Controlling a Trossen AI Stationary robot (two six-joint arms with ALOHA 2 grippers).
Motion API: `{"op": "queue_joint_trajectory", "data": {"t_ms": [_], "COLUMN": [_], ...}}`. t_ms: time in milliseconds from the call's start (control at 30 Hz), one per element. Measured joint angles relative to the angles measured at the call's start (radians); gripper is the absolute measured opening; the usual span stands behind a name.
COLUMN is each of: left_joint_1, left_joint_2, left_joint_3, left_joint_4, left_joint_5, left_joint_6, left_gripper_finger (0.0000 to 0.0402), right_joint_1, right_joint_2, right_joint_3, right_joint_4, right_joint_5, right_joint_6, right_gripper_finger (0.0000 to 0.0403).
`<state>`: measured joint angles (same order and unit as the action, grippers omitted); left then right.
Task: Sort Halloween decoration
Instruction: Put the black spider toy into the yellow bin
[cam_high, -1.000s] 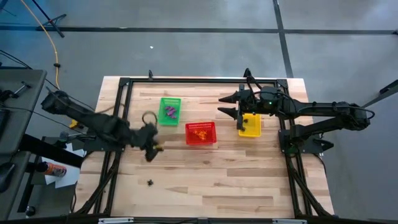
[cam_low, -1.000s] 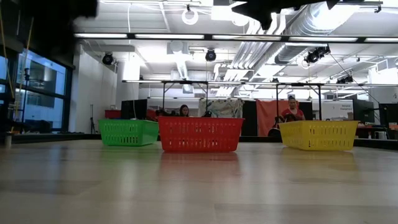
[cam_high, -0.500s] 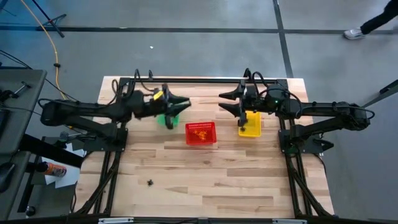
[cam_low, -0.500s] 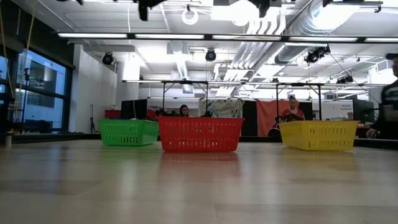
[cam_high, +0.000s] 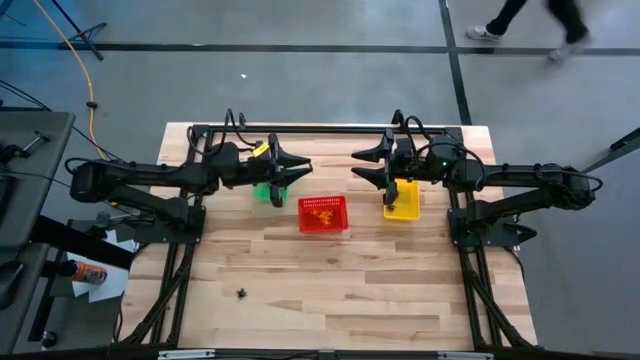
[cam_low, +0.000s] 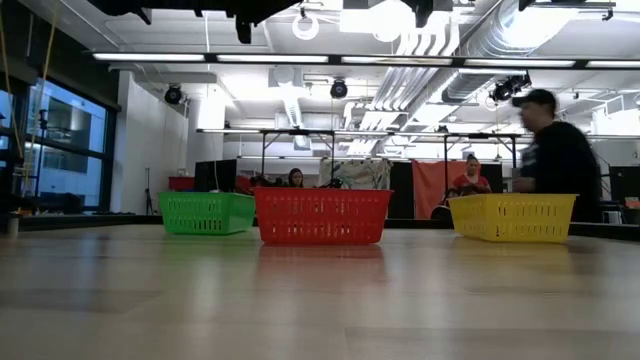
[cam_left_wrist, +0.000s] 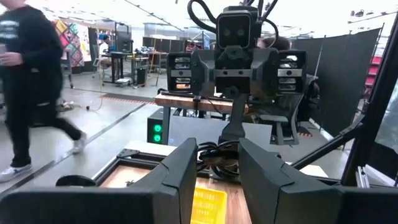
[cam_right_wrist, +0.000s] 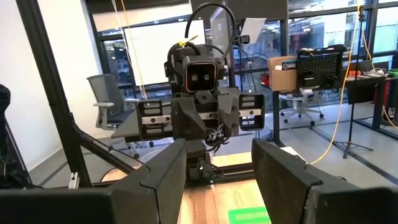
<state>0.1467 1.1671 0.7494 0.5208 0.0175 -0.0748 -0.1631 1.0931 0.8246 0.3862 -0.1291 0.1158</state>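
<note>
Three mesh baskets stand in a row at the table's far middle: green (cam_low: 207, 213), red (cam_high: 323, 214) and yellow (cam_high: 403, 203). Orange trinkets (cam_high: 321, 211) lie in the red basket. One black trinket (cam_high: 241, 293) lies alone on the wood near the front left. My left gripper (cam_high: 300, 170) hovers level and high over the green basket (cam_high: 265, 191), with a small thing held between its fingers (cam_left_wrist: 180, 168). My right gripper (cam_high: 356, 168) hovers level beside the yellow basket, open and holding nothing, facing the left one.
Bare wood lies between the baskets and the near edge. A black frame (cam_high: 300, 128) runs along the table's far edge and sides. A person (cam_low: 555, 160) walks past behind the table; others sit farther back in the room.
My left gripper has risen from low over the table's left middle and swung toward the far edge, to a place over the green basket. It has turned from pointing down to pointing level toward the right arm. A person has walked into view behind the table.
</note>
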Motion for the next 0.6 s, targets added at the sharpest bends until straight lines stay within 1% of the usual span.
{"op": "queue_joint_trajectory", "data": {"t_ms": [200,333,467,600], "left_joint_1": [0.0,0.001,0.011,0.009], "left_joint_2": [0.0,0.047,0.192,0.409], "left_joint_3": [0.0,0.003,0.067,0.197], "left_joint_4": [0.0,-0.009,-0.076,-0.09], "left_joint_5": [-0.002,-0.064,-0.066,-0.026], "left_joint_6": [0.0,-0.008,-0.028,-0.019], "left_gripper_finger": [0.0096,0.0096,0.0096,0.0096], "right_joint_1": [0.0,0.0,-0.001,-0.001], "right_joint_2": [0.0,-0.004,-0.012,-0.028], "right_joint_3": [0.0,0.0,0.0,0.0], "right_joint_4": [0.0,0.017,0.053,0.075], "right_joint_5": [0.0,0.002,0.005,0.015], "right_joint_6": [-0.003,-0.01,-0.011,-0.011], "right_gripper_finger": [0.0177,0.0177,0.0177,0.0177]}}
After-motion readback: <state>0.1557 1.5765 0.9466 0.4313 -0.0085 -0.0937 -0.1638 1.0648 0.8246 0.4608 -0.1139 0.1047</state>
